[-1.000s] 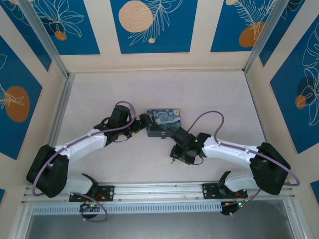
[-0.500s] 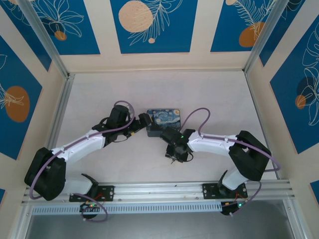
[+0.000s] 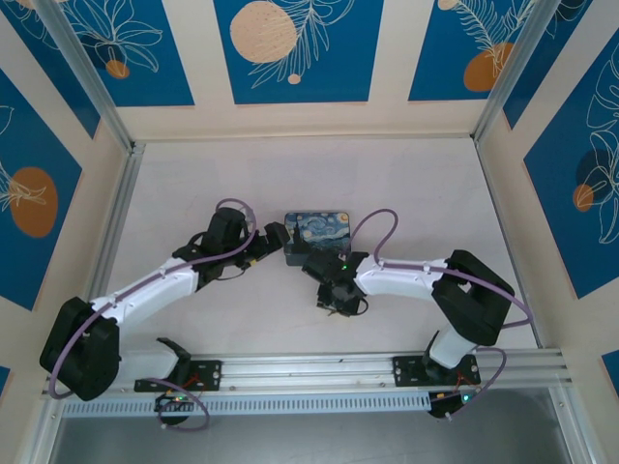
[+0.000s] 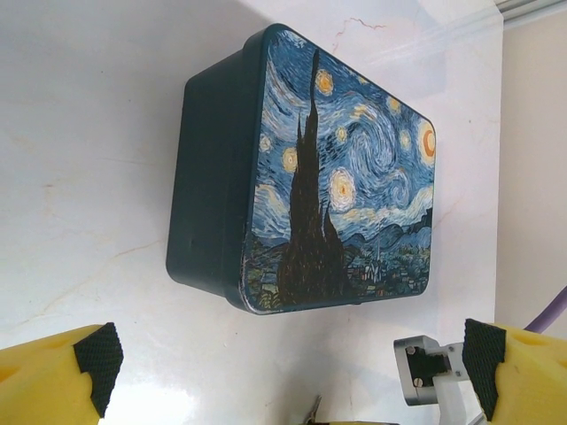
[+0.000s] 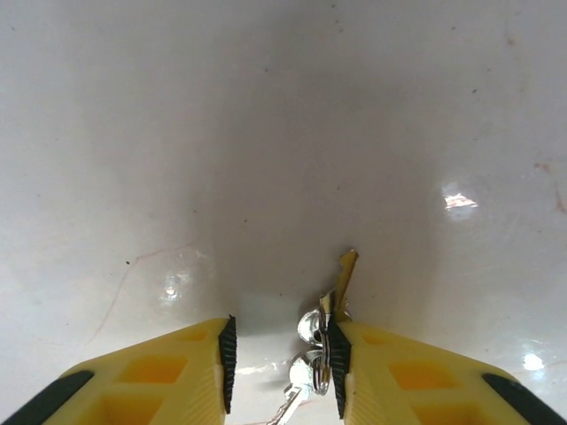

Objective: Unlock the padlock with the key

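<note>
Key [image 5: 343,270]: thin, light, stiff, likely slippery; pinch it across the bow. Right gripper [image 5: 279,354] narrow around it, unclamped; left gripper [image 4: 291,359] wide.

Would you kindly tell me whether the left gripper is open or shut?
Open: the left gripper has its pads far apart, gripping nothing; the painted box lies beyond.

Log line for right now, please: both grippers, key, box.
left gripper: open, facing starry box | right gripper: low over table, jaws apart | key: between jaws, against one jaw, not clamped
</note>
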